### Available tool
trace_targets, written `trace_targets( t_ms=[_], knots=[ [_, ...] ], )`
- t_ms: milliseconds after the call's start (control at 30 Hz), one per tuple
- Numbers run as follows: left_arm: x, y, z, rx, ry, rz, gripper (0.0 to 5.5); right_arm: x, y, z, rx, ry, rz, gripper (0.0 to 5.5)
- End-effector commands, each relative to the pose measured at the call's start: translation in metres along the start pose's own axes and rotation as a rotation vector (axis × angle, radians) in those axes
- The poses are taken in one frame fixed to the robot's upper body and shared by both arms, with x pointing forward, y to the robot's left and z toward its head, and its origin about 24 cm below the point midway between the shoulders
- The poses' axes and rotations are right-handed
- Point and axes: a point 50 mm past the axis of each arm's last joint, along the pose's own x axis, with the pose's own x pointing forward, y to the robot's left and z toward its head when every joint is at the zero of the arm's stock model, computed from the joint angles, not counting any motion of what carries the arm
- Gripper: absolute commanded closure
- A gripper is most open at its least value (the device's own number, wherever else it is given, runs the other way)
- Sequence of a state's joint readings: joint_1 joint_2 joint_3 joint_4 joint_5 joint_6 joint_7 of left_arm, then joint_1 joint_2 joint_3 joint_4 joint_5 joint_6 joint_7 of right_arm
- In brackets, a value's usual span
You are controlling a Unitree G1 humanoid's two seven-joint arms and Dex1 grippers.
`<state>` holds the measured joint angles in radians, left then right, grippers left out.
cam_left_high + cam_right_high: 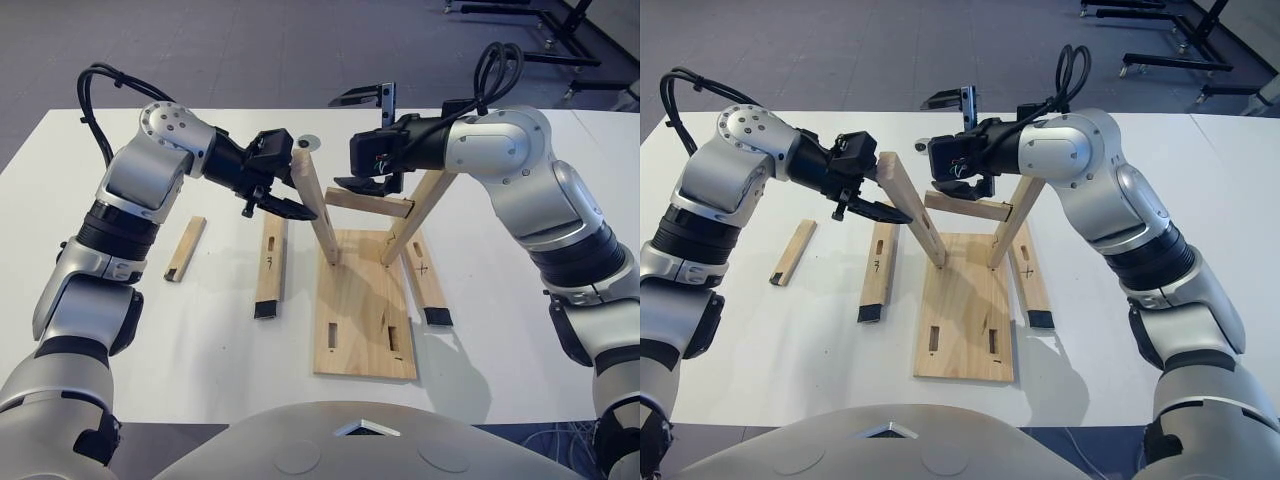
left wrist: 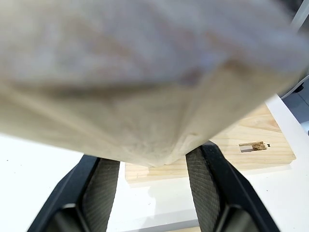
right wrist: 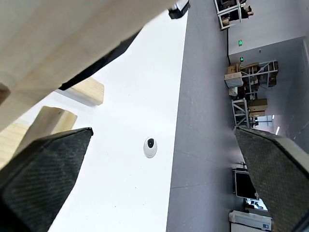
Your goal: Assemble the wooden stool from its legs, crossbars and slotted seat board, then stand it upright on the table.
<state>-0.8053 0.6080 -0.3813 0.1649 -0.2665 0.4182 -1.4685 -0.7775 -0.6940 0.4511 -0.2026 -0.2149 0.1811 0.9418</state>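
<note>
My left gripper [image 1: 285, 195] is straddling the left leg [image 1: 318, 205], steadying it in the seat board [image 1: 350, 300]; clamped or not, I cannot tell. My right gripper [image 1: 345, 140] is hovering spread apart over the crossbar [image 1: 372, 203], probably to seat it.

Silver-grey arms [image 1: 150, 175] with black joint bands and looped black cables [image 1: 100, 78].

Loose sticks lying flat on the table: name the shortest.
The crossbar farthest to the robot's left. The left loose leg and right loose leg flanking the seat board are longer, with black ends.
</note>
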Motion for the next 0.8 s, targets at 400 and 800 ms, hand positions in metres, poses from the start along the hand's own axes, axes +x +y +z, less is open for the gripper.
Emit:
trace_targets(
  t_ms=[400,800],
  knots=[
    [0.009,-0.008,-0.033,-0.100,0.144,-0.061,3.48,0.040,-0.017,-0.009,-0.220,0.023,0.263,0.10],
    [0.005,-0.013,-0.037,-0.115,0.157,-0.075,3.48,0.026,0.005,-0.031,-0.137,0.017,0.411,0.10]
  ],
)
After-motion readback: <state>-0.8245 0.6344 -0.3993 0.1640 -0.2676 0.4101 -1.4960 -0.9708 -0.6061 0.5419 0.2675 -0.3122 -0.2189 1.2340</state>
